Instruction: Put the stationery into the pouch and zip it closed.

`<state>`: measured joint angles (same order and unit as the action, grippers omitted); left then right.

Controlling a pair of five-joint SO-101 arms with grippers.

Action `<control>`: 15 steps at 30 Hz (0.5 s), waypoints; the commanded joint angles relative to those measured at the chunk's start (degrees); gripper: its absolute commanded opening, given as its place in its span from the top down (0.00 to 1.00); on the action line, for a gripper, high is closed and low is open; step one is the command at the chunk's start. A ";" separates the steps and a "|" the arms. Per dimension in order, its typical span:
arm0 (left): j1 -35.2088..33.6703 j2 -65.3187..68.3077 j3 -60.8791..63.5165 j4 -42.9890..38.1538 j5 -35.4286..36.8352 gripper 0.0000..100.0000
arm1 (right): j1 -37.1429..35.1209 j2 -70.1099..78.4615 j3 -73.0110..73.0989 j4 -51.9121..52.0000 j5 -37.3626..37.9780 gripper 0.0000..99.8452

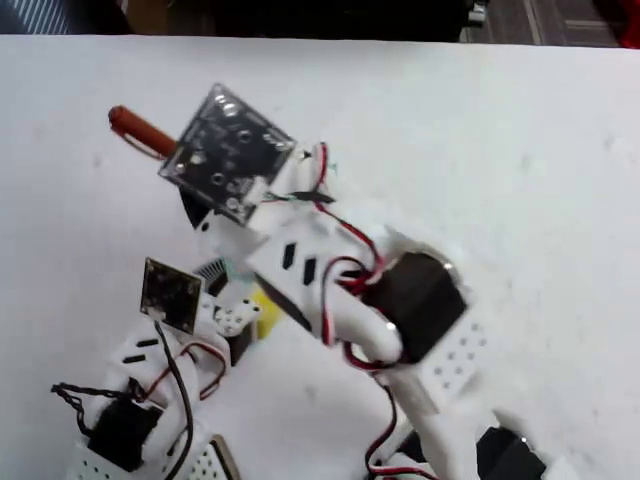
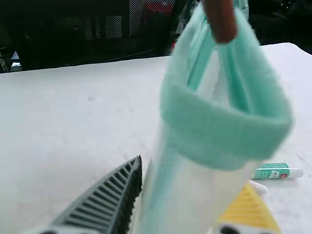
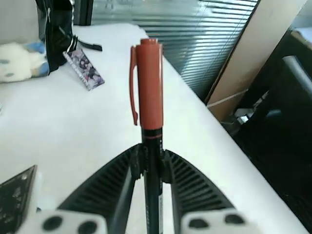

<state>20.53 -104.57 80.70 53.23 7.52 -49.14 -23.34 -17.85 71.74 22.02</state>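
As right pincer [image 3: 150, 158] grips, pen [image 3: 147, 83] between jaws

I take the pouch [image 2: 219, 122] as my marker. It sits pinched between the fingers [image 2: 112, 200] of the left gripper [image 2: 192, 175], lifted off the bench [image 2: 73, 112], with its open mouth turned away from them. The capped end of the pen [image 2: 222, 19] is out in the open, not inside the pouch. The pen's other end is clamped in the right gripper [image 3: 150, 153]. Beyond the pouch a small tube [image 2: 275, 171] lies flat on the bench, near it but apart. From above, the right arm [image 1: 330, 290] crosses over the pouch, and the left arm [image 1: 150, 400] stands beside it. Well apart from the pouch, a card [image 3: 83, 68] lies on the bench, with a soft toy [image 3: 19, 58] and a bag [image 3: 53, 29] behind it.
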 commanded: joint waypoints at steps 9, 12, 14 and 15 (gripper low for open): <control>0.31 0.22 -2.29 -0.09 0.62 0.76 | -0.40 -12.09 18.55 -13.67 -5.98 0.98; 0.22 0.22 -2.29 -0.09 0.88 0.76 | -0.40 -16.66 24.26 -13.93 -5.98 0.98; 0.22 0.22 -2.29 -0.09 0.88 0.76 | -0.31 -19.82 27.78 -13.93 -5.98 0.98; 0.22 0.22 -2.29 -0.09 0.88 0.76 | -0.31 -21.32 29.27 -13.93 -5.98 0.98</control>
<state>20.62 -104.57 80.70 53.23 7.60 -49.41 -39.96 8.79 59.16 16.66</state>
